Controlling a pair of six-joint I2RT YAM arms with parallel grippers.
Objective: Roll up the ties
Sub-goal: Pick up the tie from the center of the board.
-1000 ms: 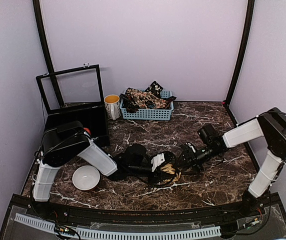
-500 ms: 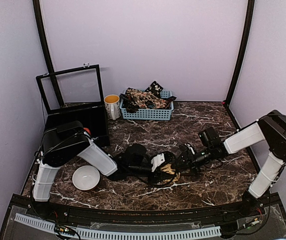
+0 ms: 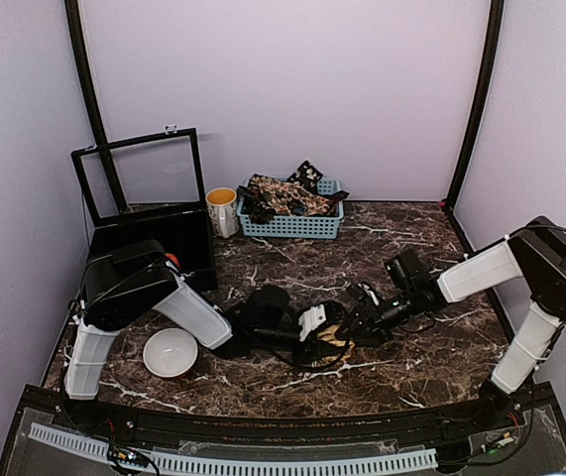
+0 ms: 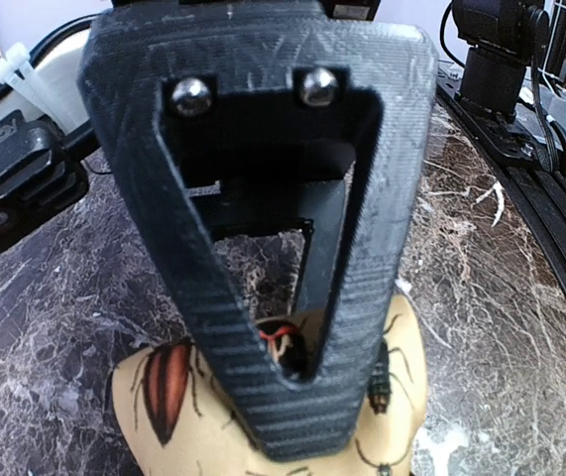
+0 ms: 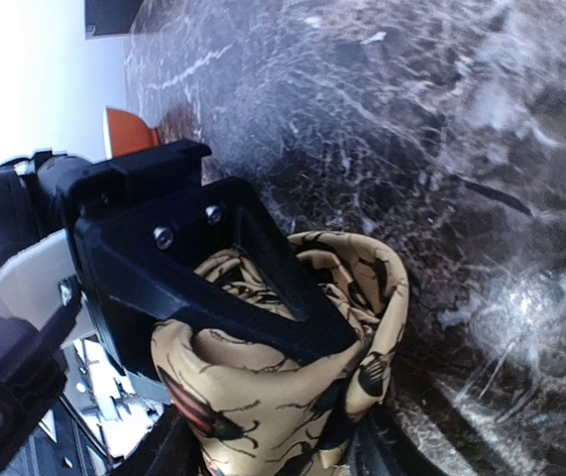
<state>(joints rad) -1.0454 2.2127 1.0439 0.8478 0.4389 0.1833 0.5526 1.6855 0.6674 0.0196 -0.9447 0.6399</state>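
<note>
Right claw (image 3: 359,320) nearer; left claw (image 3: 320,330) pinches coiled mustard tie (image 5: 283,397).

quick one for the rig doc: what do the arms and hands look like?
Left arm and right arm: white boxy link shells, bulky black joint housings. Left hand and right hand are black; the left has a white side plate. Fingers are hollow triangular black printed frames with layer ridges and two silver screws. White zip ties, black cables.
</note>
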